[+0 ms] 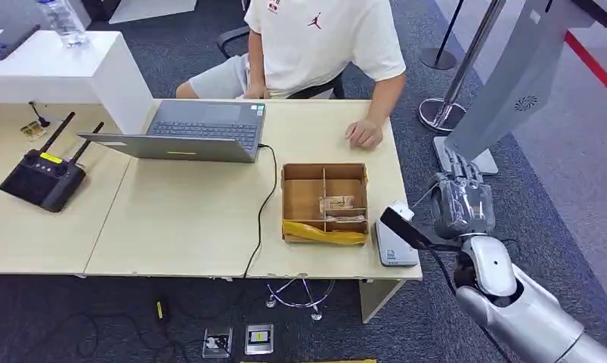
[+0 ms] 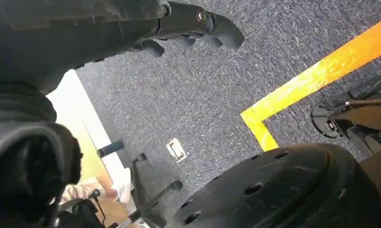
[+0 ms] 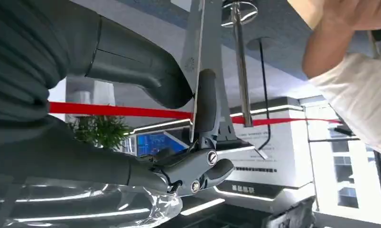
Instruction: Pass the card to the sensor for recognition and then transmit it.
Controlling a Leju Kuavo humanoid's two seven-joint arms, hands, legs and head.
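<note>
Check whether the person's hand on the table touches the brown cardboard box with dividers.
Apart. The head view shows bare tabletop between the person's hand and the brown cardboard box.

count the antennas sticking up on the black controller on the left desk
2. Both rise from the far edge of the black controller: one antenna on its left side, the other antenna just to the right. None looks hidden.

head cam looks down on desk (image 1: 194,219) from high; wrist cams close behind hands, left facing carpet (image 2: 217,85).
</note>
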